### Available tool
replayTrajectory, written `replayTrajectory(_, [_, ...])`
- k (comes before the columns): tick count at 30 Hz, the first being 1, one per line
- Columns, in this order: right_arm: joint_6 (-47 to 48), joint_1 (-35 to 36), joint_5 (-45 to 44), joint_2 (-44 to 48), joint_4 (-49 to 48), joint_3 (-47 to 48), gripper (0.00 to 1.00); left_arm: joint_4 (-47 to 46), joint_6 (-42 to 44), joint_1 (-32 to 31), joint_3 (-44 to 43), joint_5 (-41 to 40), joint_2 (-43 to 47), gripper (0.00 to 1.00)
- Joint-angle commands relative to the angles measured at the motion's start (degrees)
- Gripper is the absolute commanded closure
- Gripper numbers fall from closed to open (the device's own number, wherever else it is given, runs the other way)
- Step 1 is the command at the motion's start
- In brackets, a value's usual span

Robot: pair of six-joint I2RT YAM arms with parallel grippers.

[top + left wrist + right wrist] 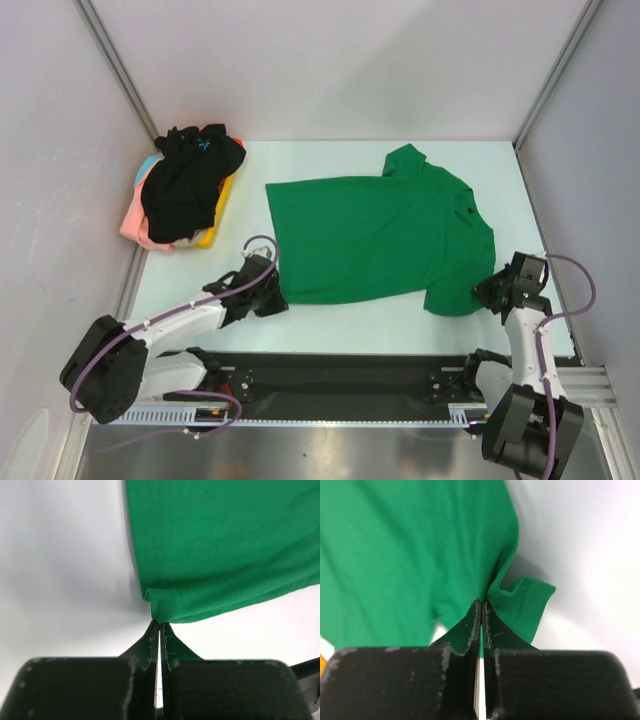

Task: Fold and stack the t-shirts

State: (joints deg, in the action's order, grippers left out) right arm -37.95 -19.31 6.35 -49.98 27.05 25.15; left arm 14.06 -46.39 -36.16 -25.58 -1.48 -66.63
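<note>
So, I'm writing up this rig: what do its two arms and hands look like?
The left arm and right arm share white tube links, bulky black joints and a looping purple cable. The left hand and right hand are black, each with two flat, tapered, scuffed fingers.
</note>
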Motion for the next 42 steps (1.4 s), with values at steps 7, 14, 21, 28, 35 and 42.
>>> replayTrajectory(7, [-3.4,8.3,-3.3,-5.2,-0.2,16.1,1.0,3.3,4.8,4.7,-10.9,2.6,-3.0,1.0])
replayTrajectory(14, [-4.0,10.9,-3.1,-19.2,-6.4,27.1,1.0,4.9,7.4,9.9,-21.1,5.0,-10.4,1.0])
replayTrajectory(21, [-2.7,12.8,-5.6,-32.5,-7.4,40.3,1.0,7.1,9.1,15.4,-29.0,5.0,-17.6,1.0])
replayTrajectory(28, [-3.6,13.2,-5.2,-45.0,-7.3,51.8,1.0,9.7,10.4,18.3,-35.6,5.8,-25.1,1.0])
replayTrajectory(35, [-1.7,14.7,-5.6,-64.2,-1.3,73.6,0.96,13.6,11.1,22.4,-46.3,8.6,-36.5,0.84])
replayTrajectory(42, [1.3,12.6,-5.6,-65.5,3.0,71.3,0.14,13.8,12.2,22.2,-44.3,5.1,-31.3,0.13])
